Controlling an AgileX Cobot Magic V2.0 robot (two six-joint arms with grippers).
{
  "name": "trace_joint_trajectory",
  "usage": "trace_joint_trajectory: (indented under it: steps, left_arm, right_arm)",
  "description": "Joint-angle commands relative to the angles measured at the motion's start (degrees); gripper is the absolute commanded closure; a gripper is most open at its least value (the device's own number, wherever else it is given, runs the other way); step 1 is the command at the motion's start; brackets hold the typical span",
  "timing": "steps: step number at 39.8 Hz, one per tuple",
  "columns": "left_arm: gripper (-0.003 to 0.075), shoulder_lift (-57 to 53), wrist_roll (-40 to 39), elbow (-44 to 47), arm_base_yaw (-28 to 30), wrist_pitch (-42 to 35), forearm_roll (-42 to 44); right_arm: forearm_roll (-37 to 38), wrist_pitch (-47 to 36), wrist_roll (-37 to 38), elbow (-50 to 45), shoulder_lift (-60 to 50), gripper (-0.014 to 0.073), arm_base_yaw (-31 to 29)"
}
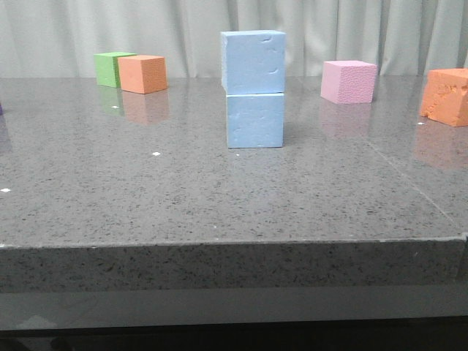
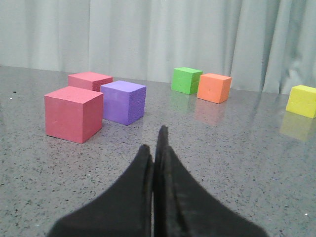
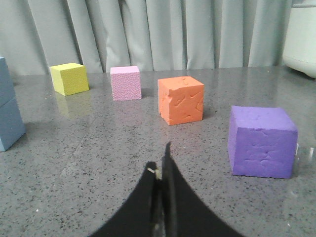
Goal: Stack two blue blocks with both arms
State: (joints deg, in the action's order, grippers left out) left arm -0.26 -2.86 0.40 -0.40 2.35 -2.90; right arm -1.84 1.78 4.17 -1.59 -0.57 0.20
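Observation:
Two pale blue blocks stand stacked in the middle of the table: the upper block (image 1: 253,61) rests squarely on the lower block (image 1: 254,121). The right wrist view catches the stack's edge, upper block (image 3: 5,81) over lower block (image 3: 10,123). Neither arm shows in the front view. My left gripper (image 2: 153,143) is shut with nothing between its black fingers, low over bare tabletop. My right gripper (image 3: 161,160) is also shut and empty, well away from the stack.
A green cube (image 1: 111,69) and an orange cube (image 1: 143,73) sit at the back left, a pink cube (image 1: 349,81) and a dented orange cube (image 1: 446,96) at the back right. Red cubes (image 2: 73,113), purple cubes (image 2: 124,101) (image 3: 261,140) and yellow cubes (image 2: 303,100) lie further out.

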Motion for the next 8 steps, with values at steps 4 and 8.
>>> trace_joint_trajectory:
  steps: [4, 8]
  left_arm:
    - [0.0741, -1.0, -0.6, 0.0, 0.1, -4.6, -0.3]
    - [0.0741, -1.0, -0.6, 0.0, 0.1, -4.6, -0.3]
  right_arm:
    - [0.7, -5.4, 0.1, 0.4, -1.0, 0.066, -0.2]
    - [0.7, -5.4, 0.1, 0.4, -1.0, 0.066, -0.2]
